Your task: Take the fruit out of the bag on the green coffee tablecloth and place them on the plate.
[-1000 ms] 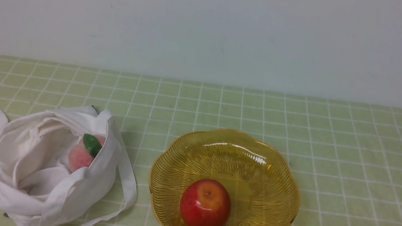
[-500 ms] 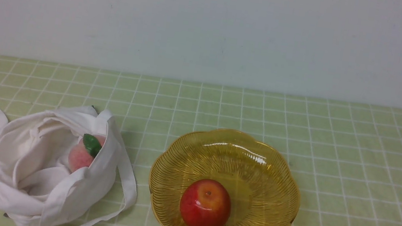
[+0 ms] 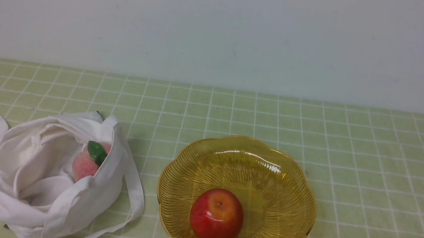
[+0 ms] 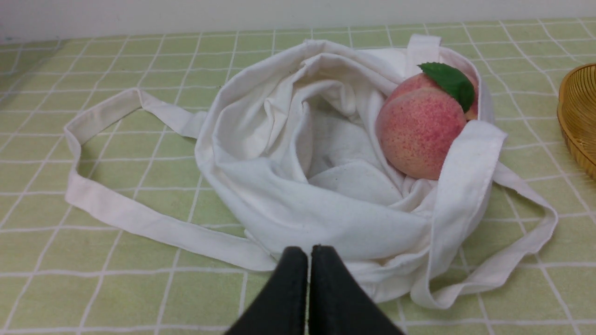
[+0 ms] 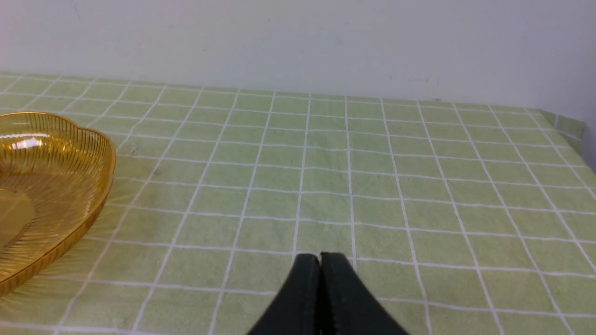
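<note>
Resting toward seven o'clock on the plate [image 3: 275, 229], the apple [image 3: 216, 216] is out; the peach [image 3: 84, 163] sits at three o'clock inside the bag [image 3: 98, 203], at the plate's nine o'clock. Left gripper [image 4: 309, 256] and right gripper [image 5: 319, 260] are clenched.

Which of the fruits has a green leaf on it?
The peach, pink and fuzzy, inside the white tote bag; the glossy red apple shows only a stem.
</note>
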